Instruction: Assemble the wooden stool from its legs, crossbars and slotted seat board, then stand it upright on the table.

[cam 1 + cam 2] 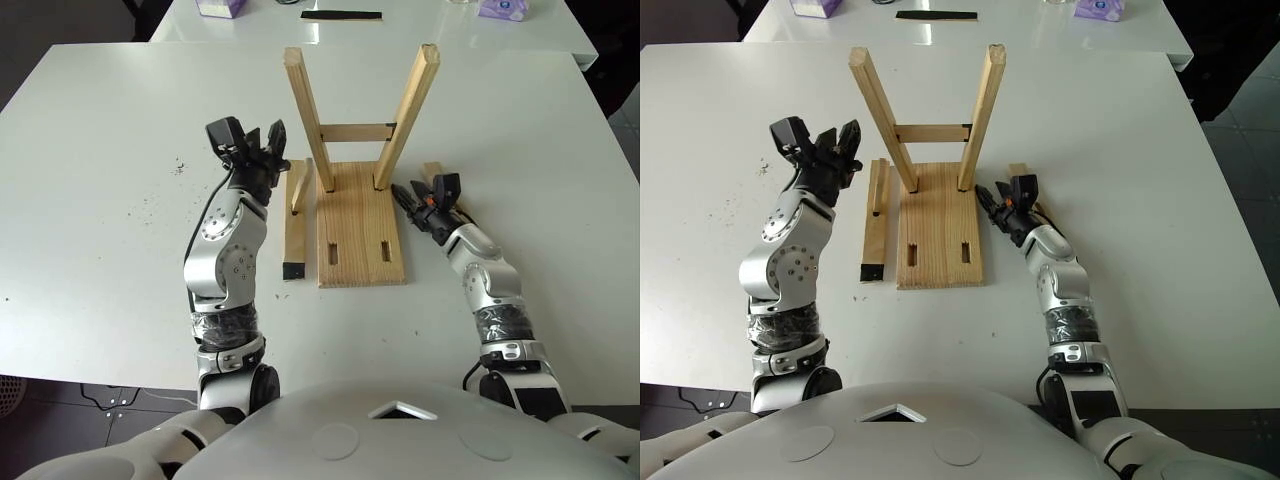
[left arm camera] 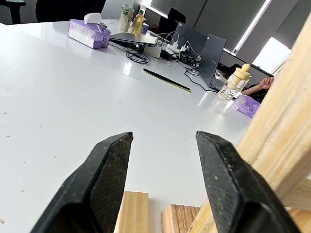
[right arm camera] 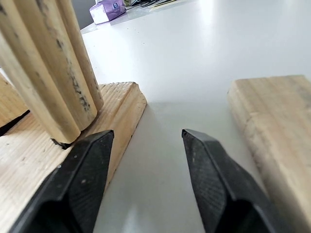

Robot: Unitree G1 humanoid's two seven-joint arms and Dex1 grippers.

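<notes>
Your left gripper [image 1: 256,140] hangs spread and empty by the loose pale wooden leg [image 1: 294,235]; right gripper [image 1: 424,193] is spread too, beside the flat slotted wooden seat board [image 1: 362,225]. Two upright legs [image 1: 308,115] stand in it.

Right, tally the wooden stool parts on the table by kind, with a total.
Slotted seat board: 1
Upright legs: 2
Crossbar between them: 1
Loose bars beside the board: 3
Total: 7

No word, number or sign can be read anywhere. The purple tissue box [image 2: 88,34] on the far table carries some print on its side (too small and faint to make out), and the labels on the small bottles [image 2: 140,20] beyond it are just as unreadable.
</notes>
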